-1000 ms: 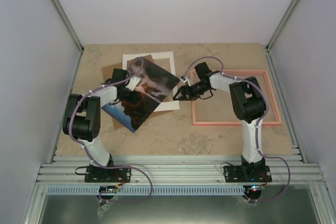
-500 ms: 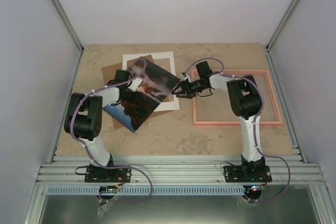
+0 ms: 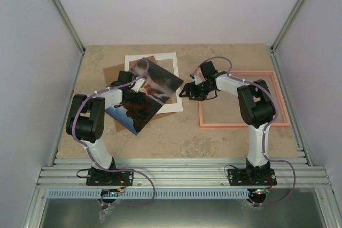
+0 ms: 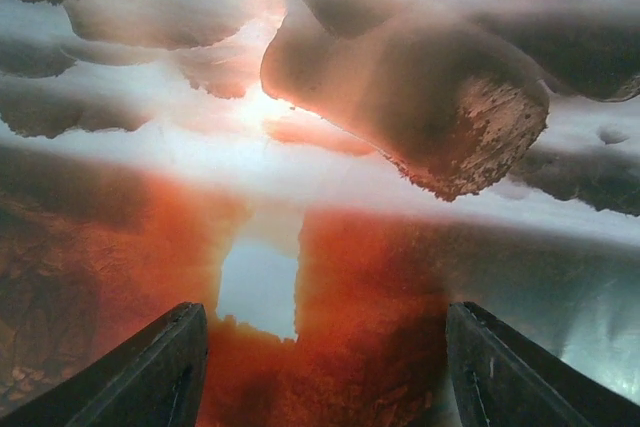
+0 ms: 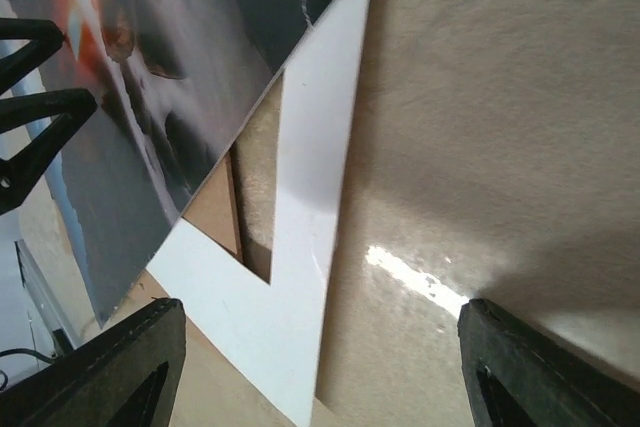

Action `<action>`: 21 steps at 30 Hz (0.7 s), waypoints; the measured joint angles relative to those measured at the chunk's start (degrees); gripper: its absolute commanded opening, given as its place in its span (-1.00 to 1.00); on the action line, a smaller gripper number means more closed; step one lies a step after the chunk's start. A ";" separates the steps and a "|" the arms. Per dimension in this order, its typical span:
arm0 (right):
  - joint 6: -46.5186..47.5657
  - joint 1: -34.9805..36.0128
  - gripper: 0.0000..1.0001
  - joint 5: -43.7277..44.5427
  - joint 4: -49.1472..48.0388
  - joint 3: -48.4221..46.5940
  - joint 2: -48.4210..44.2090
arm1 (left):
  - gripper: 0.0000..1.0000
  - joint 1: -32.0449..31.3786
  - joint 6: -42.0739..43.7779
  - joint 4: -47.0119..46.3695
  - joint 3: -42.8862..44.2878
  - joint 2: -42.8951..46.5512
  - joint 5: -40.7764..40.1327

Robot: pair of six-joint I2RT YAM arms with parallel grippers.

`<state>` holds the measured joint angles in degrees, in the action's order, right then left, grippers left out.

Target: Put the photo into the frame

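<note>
The photo (image 3: 152, 81), a glossy red-orange sunset print, lies skewed at the left with its upper part over the white mat (image 3: 172, 62). My left gripper (image 3: 133, 96) stands on it, open. In the left wrist view the print (image 4: 330, 147) fills the picture and the two dark fingers (image 4: 150, 367) stand wide apart over it with nothing between them. My right gripper (image 3: 185, 90) is open just right of the mat, between the photo and the pink frame (image 3: 243, 125). In the right wrist view the photo's edge (image 5: 150, 87) hangs a little above the mat (image 5: 310, 197).
A brown backing board (image 3: 113, 72) lies under the mat and shows through its window (image 5: 215, 212). The pink frame's left side sits close to my right wrist. Grey walls close in both sides, and a metal rail (image 3: 176, 169) runs along the near edge.
My right gripper narrowed briefly, opened again and drew back a little to the right, away from the photo's corner. The pink frame shifted slightly right. The left gripper and photo stayed put.
</note>
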<state>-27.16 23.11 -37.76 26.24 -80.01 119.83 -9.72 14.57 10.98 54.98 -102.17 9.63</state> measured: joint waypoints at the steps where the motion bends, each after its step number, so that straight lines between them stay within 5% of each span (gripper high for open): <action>1: -0.46 0.31 0.51 0.24 -0.02 -0.26 0.15 | 0.36 -0.09 -0.09 -0.09 0.00 0.00 -0.11; 9: -3.89 2.14 0.38 -3.21 -3.10 -3.26 3.63 | 0.36 -1.03 -0.83 -1.64 -0.61 -0.09 -0.17; 21: -11.87 1.68 -0.42 -13.73 -15.28 -0.50 7.63 | 0.36 -1.66 -1.31 -2.67 -0.70 -0.35 -0.79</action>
<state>-39.03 24.80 -51.48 10.96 -80.51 127.46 -11.38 13.26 8.32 54.28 -102.52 8.84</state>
